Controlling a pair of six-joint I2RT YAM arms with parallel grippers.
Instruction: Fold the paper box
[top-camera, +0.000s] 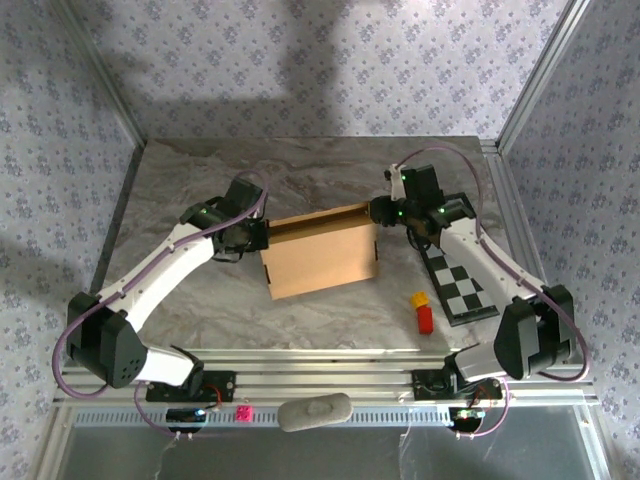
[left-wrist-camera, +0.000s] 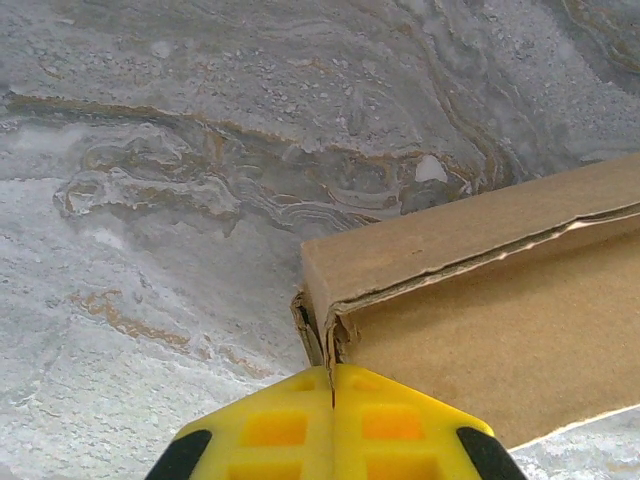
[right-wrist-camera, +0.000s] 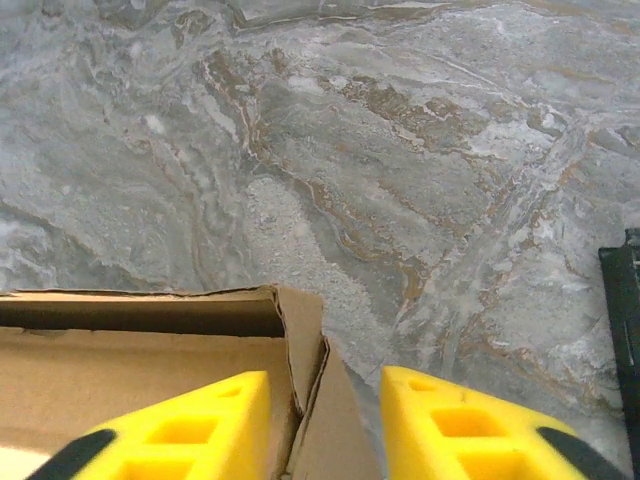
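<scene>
The paper box (top-camera: 320, 255), plain brown cardboard, is held up at the middle of the marble table between my two arms, with its back wall standing up. My left gripper (top-camera: 258, 235) is at the box's left back corner. In the left wrist view its yellow fingers (left-wrist-camera: 333, 385) are shut on a thin cardboard edge at that corner of the box (left-wrist-camera: 480, 300). My right gripper (top-camera: 378, 212) is at the right back corner. In the right wrist view it (right-wrist-camera: 325, 385) stands open, with the upright side flap of the box (right-wrist-camera: 150, 360) between its fingers.
A black-and-white checkered board (top-camera: 458, 290) lies right of the box, its edge (right-wrist-camera: 622, 300) also at the right of the right wrist view. A yellow block (top-camera: 418, 298) and a red block (top-camera: 424, 319) sit beside it. A grey pad (top-camera: 314, 411) rests on the front rail.
</scene>
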